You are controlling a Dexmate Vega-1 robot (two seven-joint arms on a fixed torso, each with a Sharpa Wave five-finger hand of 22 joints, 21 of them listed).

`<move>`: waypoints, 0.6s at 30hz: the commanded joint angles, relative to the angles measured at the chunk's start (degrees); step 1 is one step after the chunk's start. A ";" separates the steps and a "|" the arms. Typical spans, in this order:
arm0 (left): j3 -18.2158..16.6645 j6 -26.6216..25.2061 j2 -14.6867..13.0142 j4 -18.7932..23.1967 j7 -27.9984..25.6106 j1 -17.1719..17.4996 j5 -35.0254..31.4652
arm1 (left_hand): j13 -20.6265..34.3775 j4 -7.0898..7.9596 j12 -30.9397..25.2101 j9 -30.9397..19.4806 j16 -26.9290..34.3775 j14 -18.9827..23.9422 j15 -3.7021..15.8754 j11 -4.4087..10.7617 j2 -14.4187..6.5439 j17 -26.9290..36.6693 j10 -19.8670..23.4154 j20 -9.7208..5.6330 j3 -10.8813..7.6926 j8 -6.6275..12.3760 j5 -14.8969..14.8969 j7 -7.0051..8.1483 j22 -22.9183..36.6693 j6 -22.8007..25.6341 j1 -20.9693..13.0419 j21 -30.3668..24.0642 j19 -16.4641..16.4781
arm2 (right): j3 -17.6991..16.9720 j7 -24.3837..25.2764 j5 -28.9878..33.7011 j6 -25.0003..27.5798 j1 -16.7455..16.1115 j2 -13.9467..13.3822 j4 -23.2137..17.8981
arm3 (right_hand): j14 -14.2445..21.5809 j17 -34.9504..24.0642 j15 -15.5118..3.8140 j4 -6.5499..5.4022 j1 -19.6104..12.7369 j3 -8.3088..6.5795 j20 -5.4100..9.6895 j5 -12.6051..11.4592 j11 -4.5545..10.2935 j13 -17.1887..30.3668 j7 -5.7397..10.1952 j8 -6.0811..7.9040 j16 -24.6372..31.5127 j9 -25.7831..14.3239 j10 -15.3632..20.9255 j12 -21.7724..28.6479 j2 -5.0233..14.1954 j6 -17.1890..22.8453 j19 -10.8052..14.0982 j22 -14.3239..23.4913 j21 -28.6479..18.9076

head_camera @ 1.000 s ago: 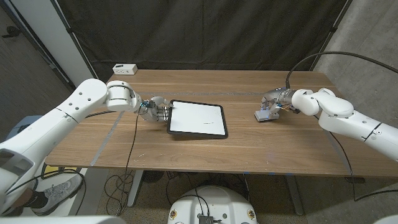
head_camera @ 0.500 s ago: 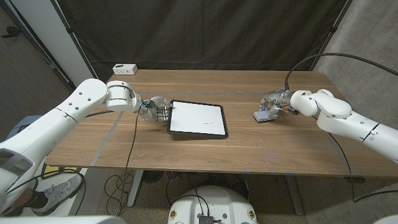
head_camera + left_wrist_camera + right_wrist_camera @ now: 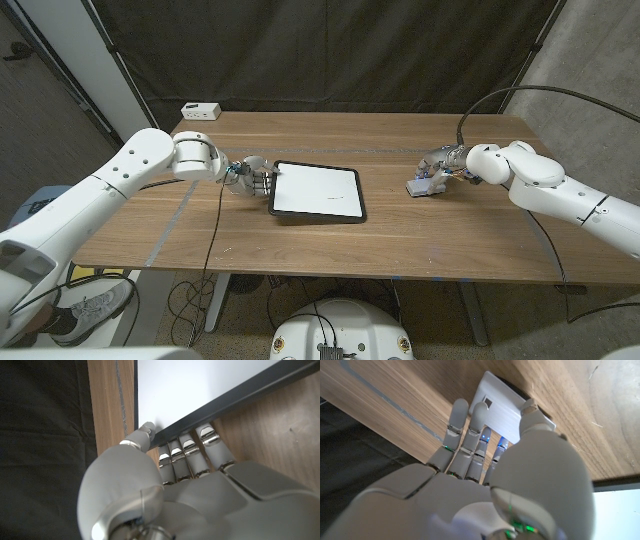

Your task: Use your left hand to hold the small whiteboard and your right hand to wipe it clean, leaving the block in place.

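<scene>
White whiteboard (image 3: 317, 189), black frame — brown wood-grain table (image 3: 300, 235)

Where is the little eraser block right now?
In the head view the eraser block sits on the table's right side, under the right hand's fingers, apart from the whiteboard.

A big black curtain (image 3: 330, 55) hangs behind the wooden table (image 3: 330, 240), with grey floor (image 3: 590, 90) beside it and maybe a door (image 3: 45, 110) at left.

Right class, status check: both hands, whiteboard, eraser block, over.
Left hand grips whiteboard edge. Right hand holds eraser block, apart from board. Nothing between them.
</scene>
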State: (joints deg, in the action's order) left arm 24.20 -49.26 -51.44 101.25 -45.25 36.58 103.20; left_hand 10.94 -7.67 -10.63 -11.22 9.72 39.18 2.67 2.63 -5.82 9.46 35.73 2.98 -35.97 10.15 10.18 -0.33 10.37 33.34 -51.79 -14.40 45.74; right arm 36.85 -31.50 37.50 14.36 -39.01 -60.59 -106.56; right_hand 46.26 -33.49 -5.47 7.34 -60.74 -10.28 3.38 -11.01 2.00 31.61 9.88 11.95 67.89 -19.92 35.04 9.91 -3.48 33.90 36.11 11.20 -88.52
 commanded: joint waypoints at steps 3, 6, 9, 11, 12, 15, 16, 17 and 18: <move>-0.27 -0.11 -0.08 0.02 -0.96 0.17 0.17 | -0.05 -0.20 -0.20 -0.02 0.26 -0.17 -0.04 0.14 -0.11 0.13 -0.15 0.26 -0.08 0.42 0.28 -0.14 0.07 -0.31 0.50 0.13 -0.24 | 0.25 -2.11 -1.54 -0.85 0.74 -0.20 0.26 | -1.67 0.42 -6.98 -0.13 1.64 0.78 5.29 0.29 -1.27 -0.54 -0.71 -0.98 0.38 0.29 -2.81 0.02 -0.07 -3.38 -1.13 -0.06 0.38; -0.33 -0.35 -0.41 -0.01 -0.63 0.16 0.02 | -0.05 -0.25 -0.20 -0.01 0.22 -0.31 -0.08 0.10 -0.15 0.12 -0.22 0.38 -0.10 0.38 0.29 -0.05 0.06 -0.48 0.53 0.18 -0.30 | 0.19 -2.62 -1.74 -0.78 0.86 -0.36 0.06 | -2.62 0.73 -6.96 -0.19 2.35 1.02 5.09 0.40 -1.97 -0.90 -0.85 -1.13 0.51 0.45 -4.37 0.04 -0.19 -4.88 -1.74 -0.15 0.60; -0.38 -0.68 -0.91 0.11 -0.18 0.08 -0.55 | -0.06 -0.41 -0.10 0.00 -0.15 -1.69 -0.36 -0.18 -0.16 0.16 -0.72 0.98 0.01 0.40 0.28 -0.11 0.06 -0.64 0.62 0.51 -0.95 | 0.06 -3.09 -2.05 -0.99 1.02 -0.63 -0.12 | -3.44 0.99 -6.92 -0.15 2.69 1.14 4.98 0.44 -2.40 -1.15 -1.13 -1.39 0.54 0.55 -5.27 0.10 -0.28 -6.44 -1.97 -0.20 0.67; -0.56 -0.66 -1.12 0.07 0.06 0.17 -0.71 | -0.06 -0.43 0.05 0.00 -0.18 -2.22 -0.50 -0.31 -0.15 0.24 -1.23 1.44 0.20 0.31 0.24 -0.05 0.05 -0.96 0.72 0.71 -1.36 | 0.28 -4.24 -2.10 -1.16 1.56 -0.64 -0.04 | -3.71 0.96 -6.92 -0.15 2.87 1.16 4.84 0.46 -2.77 -1.28 -1.04 -1.35 0.71 0.61 -5.84 0.10 -0.24 -6.88 -2.13 -0.22 0.73; -0.57 -0.77 -1.22 0.04 0.16 0.12 -0.84 | -0.07 -0.50 0.13 0.01 -0.18 -2.69 -0.70 -0.32 -0.11 0.30 -1.59 1.79 0.41 0.17 0.20 0.07 0.05 -1.44 0.76 0.85 -1.65 | 0.21 -4.09 -2.14 -1.25 1.51 -0.70 -0.09 | -3.85 1.02 -6.90 -0.16 2.95 1.18 4.78 0.47 -2.83 -1.31 -1.10 -1.39 0.70 0.63 -5.97 0.11 -0.23 -7.13 -2.20 -0.23 0.74; -0.60 -1.13 -1.50 -0.20 1.54 -0.03 -1.66 | -0.07 -0.56 0.28 0.02 -0.12 -4.26 -1.30 -0.19 0.00 0.51 -2.62 2.56 1.26 -0.07 0.07 0.30 0.03 -2.62 1.09 1.23 -2.36 | 0.15 -4.41 -2.28 -1.22 1.64 -0.74 -0.22 | -4.24 1.11 -6.91 -0.16 3.15 1.23 4.61 0.50 -2.98 -1.44 -1.28 -1.53 0.79 0.69 -6.38 0.19 -0.23 -8.11 -2.56 -0.26 0.85; -0.61 -1.28 -1.54 -0.34 1.97 -0.09 -1.87 | -0.08 -0.52 0.43 0.03 -0.17 -4.83 -1.49 -0.56 0.09 0.54 -3.25 2.80 1.56 -0.07 0.03 0.22 0.02 -2.84 1.28 1.40 -2.70 | 0.12 -4.48 -2.33 -1.19 1.66 -0.74 -0.27 | -4.35 1.16 -6.91 -0.15 3.18 1.23 4.58 0.50 -3.10 -1.47 -1.32 -1.51 0.78 0.70 -6.54 0.17 -0.22 -8.21 -2.54 -0.26 0.85; -0.70 -1.31 -1.57 -0.44 2.45 -0.06 -2.03 | -0.09 -0.58 0.56 0.04 -0.10 -5.70 -1.74 -0.78 0.10 0.59 -4.30 3.26 2.05 -0.15 0.00 0.38 0.01 -3.56 1.45 1.62 -3.09 | 0.13 -4.65 -2.38 -1.25 1.75 -0.74 -0.28 | -4.48 1.23 -6.92 -0.16 3.24 1.22 4.54 0.50 -3.05 -1.51 -1.25 -1.56 0.76 0.72 -6.61 0.21 -0.16 -8.55 -2.56 -0.27 0.85; -0.73 -1.40 -1.58 -0.52 2.70 -0.08 -2.19 | -0.09 -0.57 0.58 0.05 -0.16 -6.23 -1.94 -1.04 0.10 0.61 -4.61 3.49 2.25 -0.12 -0.01 0.27 0.00 -3.68 1.55 1.71 -3.28 | 0.19 -5.00 -2.35 -1.12 1.90 -0.66 -0.29 | -4.60 1.30 -6.92 -0.16 3.29 1.23 4.52 0.51 -3.22 -1.55 -1.21 -1.53 0.76 0.74 -6.72 0.24 -0.15 -8.67 -2.57 -0.27 0.86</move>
State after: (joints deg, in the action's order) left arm 23.82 -49.79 -52.22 101.25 -45.07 36.69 102.50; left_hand 10.75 -8.24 -10.35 -11.22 9.52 34.11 1.10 1.96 -5.96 9.76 32.15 5.86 -34.27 10.15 10.18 -0.03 10.37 30.32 -50.79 -13.06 42.86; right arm 37.01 -34.56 35.76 13.50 -37.87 -61.04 -106.54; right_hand 42.11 -32.16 -4.42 7.17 -57.82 -9.18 3.06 -10.59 -1.03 29.99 8.69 10.78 68.33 -19.13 28.54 9.92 -3.68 25.73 33.76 10.91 -87.63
